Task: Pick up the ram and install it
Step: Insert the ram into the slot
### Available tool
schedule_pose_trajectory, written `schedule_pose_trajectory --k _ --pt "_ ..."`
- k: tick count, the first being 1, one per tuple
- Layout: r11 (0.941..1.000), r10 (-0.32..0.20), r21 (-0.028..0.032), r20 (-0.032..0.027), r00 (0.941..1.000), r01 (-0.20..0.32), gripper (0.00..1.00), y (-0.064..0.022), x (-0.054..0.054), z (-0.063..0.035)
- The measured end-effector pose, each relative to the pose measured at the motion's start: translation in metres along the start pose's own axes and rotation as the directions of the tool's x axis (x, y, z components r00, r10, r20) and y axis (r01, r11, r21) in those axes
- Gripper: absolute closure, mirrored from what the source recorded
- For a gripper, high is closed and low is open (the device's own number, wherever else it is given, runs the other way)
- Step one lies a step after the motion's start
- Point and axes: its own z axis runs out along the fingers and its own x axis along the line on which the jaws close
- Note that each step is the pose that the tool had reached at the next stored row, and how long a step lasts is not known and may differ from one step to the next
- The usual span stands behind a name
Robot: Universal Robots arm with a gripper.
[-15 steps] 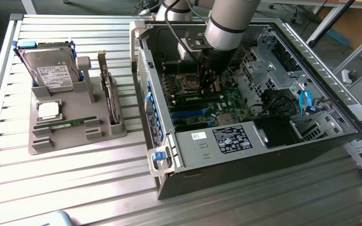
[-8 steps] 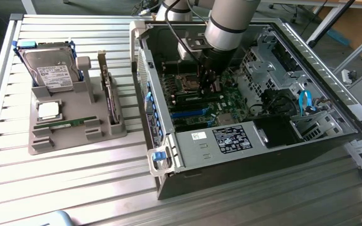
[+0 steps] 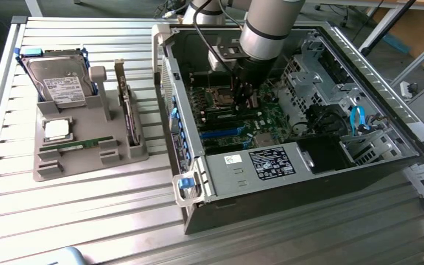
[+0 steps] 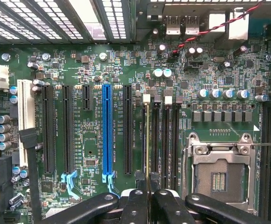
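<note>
My gripper (image 3: 243, 101) is deep inside the open computer case (image 3: 388, 116), low over the motherboard (image 4: 93, 65). In the wrist view the black fingers (image 4: 134, 205) are shut on the ram (image 4: 147, 140). It shows edge-on as a thin yellow-green line. It stands along the memory slot nearest the long black expansion slot (image 4: 128, 130), between that slot's end latches. I cannot tell whether it is fully seated. A green ram stick (image 3: 75, 144) also lies on the grey holder (image 3: 86, 160) outside the case.
The holder also carries a hard drive (image 3: 61, 80), a square silver processor (image 3: 56, 128) and a dark expansion card (image 3: 128, 105). Beside the held stick are more memory slots (image 4: 165, 135) and the open processor socket (image 4: 218, 172). A blue slot (image 4: 107, 130) and cables (image 3: 355, 118) lie nearby.
</note>
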Motion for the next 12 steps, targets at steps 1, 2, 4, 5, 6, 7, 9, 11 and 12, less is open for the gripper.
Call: schedule_pose_trajectory --k 1,2,4,5,6,7,9,11,12 --pt "1.0000 0.000 0.0000 0.0000 1.0000 0.000 0.88 0.0000 0.0000 0.0002" --pt "1.0000 0.000 0.0000 0.0000 1.0000 0.000 0.88 0.0000 0.0000 0.0003" --pt "1.0000 0.000 0.0000 0.0000 1.0000 0.000 0.88 0.0000 0.0000 0.0003" --pt "1.0000 0.000 0.0000 0.0000 1.0000 0.000 0.88 0.0000 0.0000 0.0003" --pt "1.0000 0.000 0.0000 0.0000 1.0000 0.000 0.88 0.0000 0.0000 0.0003" --pt "1.0000 0.000 -0.0001 0.0000 1.0000 0.000 0.87 0.0000 0.0000 0.0003" --pt "1.0000 0.000 -0.0001 0.0000 1.0000 0.000 0.81 0.0000 0.0000 0.0003" --pt "1.0000 0.000 0.0000 0.0000 1.0000 0.000 0.81 0.0000 0.0000 0.0003" --pt "1.0000 0.000 0.0000 0.0000 1.0000 0.000 0.81 0.0000 0.0000 0.0003"
